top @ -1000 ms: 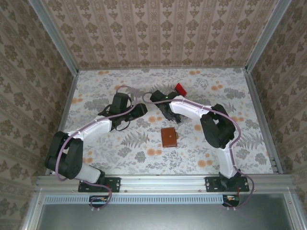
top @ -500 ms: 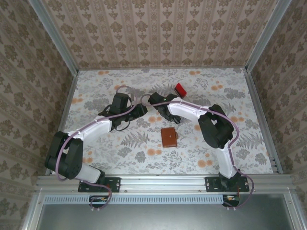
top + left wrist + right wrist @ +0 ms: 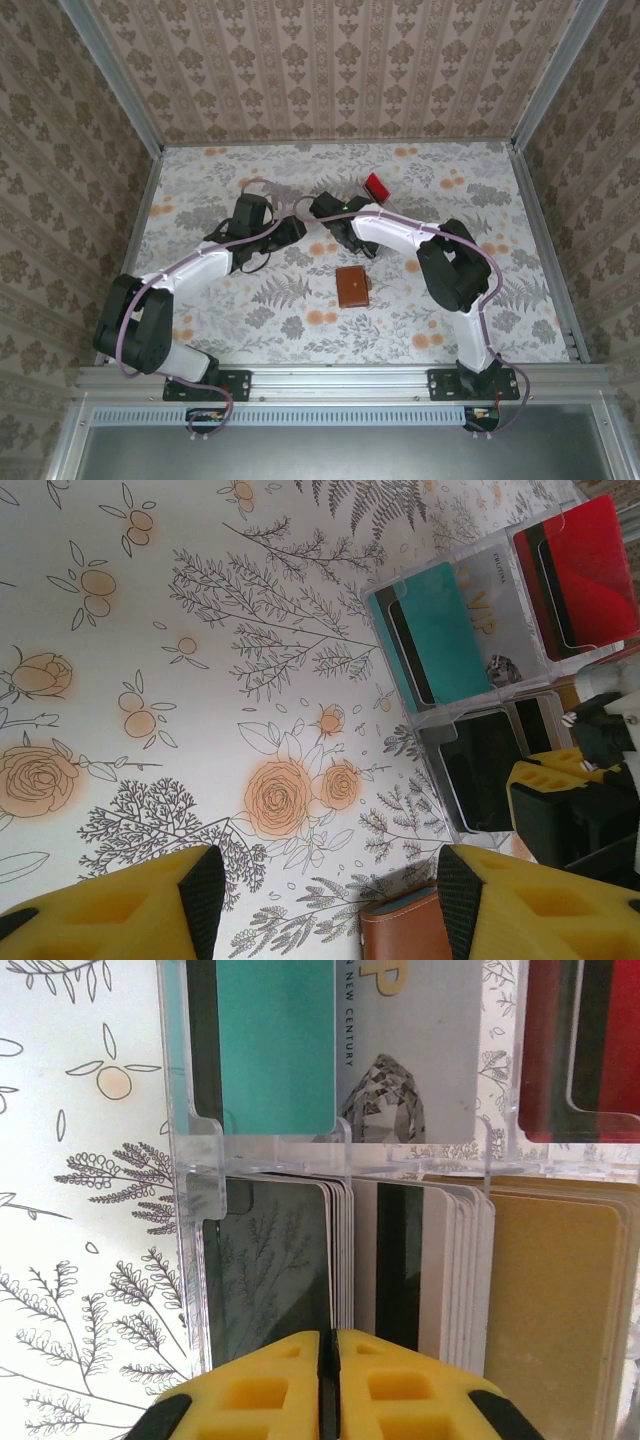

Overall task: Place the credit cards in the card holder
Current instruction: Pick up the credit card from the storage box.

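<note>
Neatly, credit cards (image 3: 400, 1260) fill the clear rack (image 3: 190, 1160), long axes parallel.

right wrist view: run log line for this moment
left gripper: open over table | right gripper: shut at credit cards in clear rack | card holder: on table, ungripped

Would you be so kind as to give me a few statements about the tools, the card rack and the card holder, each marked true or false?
1. The card holder lies on the table, gripped by neither tool. True.
2. The left tool is shut on a card. False: its fingers stand wide apart with nothing between them.
3. The right tool has its fingers pressed together in front of the clear rack. True.
4. The teal card lies loose on the table. False: it stands in a rack slot, beside the grey card.
</note>
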Action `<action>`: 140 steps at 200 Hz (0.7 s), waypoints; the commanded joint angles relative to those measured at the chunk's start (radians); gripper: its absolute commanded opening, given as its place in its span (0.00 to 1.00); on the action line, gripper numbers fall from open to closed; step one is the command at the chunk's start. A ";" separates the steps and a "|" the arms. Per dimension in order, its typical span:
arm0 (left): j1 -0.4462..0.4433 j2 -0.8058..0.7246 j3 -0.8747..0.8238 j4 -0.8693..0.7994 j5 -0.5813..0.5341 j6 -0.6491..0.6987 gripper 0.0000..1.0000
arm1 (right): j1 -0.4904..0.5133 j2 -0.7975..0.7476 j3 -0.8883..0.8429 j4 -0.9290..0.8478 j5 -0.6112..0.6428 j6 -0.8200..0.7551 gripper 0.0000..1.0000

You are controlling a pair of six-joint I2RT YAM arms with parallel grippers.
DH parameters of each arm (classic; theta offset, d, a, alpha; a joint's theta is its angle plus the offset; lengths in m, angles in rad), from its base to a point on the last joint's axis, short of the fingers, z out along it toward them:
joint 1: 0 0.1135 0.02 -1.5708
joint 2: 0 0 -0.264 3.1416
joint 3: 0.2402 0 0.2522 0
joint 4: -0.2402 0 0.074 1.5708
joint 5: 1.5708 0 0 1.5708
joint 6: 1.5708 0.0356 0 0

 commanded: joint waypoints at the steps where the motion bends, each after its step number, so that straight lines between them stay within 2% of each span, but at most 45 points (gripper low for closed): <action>1: 0.007 -0.017 -0.006 -0.004 -0.002 -0.009 0.61 | -0.006 -0.064 -0.004 -0.025 -0.005 -0.002 0.06; 38: 0.007 -0.012 -0.005 0.000 0.004 -0.010 0.61 | -0.010 -0.091 -0.007 -0.033 -0.035 0.008 0.04; 87: 0.007 0.000 0.006 0.008 0.024 -0.011 0.61 | -0.026 -0.126 0.002 -0.054 -0.175 0.046 0.00; 140: 0.007 0.023 0.010 0.032 0.053 -0.030 0.61 | -0.057 -0.124 0.011 -0.070 -0.286 0.086 0.00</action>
